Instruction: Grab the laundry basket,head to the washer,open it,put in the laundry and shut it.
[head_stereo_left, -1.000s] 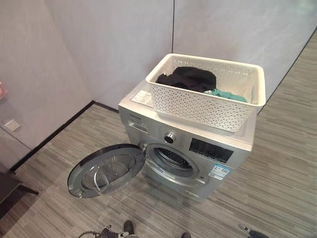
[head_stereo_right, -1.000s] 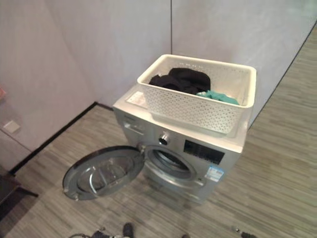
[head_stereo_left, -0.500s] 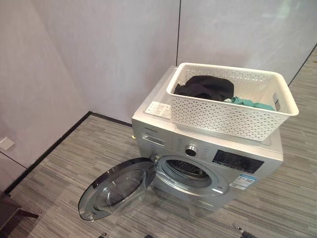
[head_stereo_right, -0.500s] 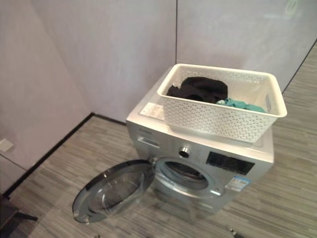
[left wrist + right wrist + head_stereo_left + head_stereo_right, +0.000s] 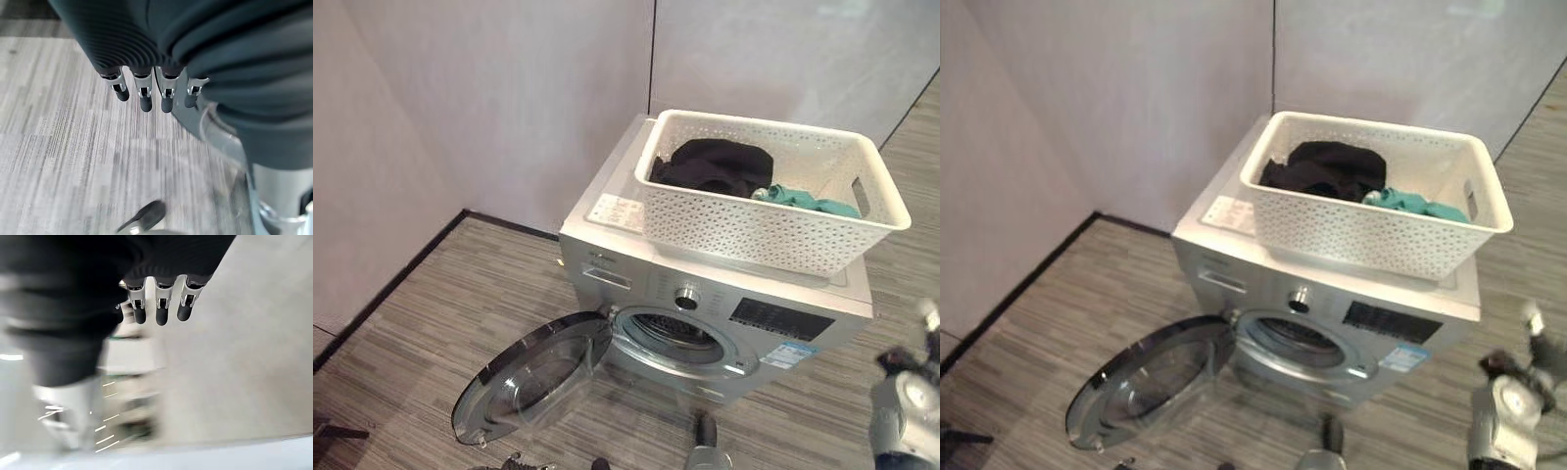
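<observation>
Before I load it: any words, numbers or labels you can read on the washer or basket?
None can be read.
White label on the washer top: print too small.
Dark control panel: markings blurred.
Blue and white sticker on the front: print too small.
Strip by the drawer: blurred.
Basket: no text visible.

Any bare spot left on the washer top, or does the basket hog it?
Mostly crowded: the white basket covers most of the washer top. A bare strip remains along its left edge, beside the basket. The drum opening is unobstructed, door swung open.
</observation>
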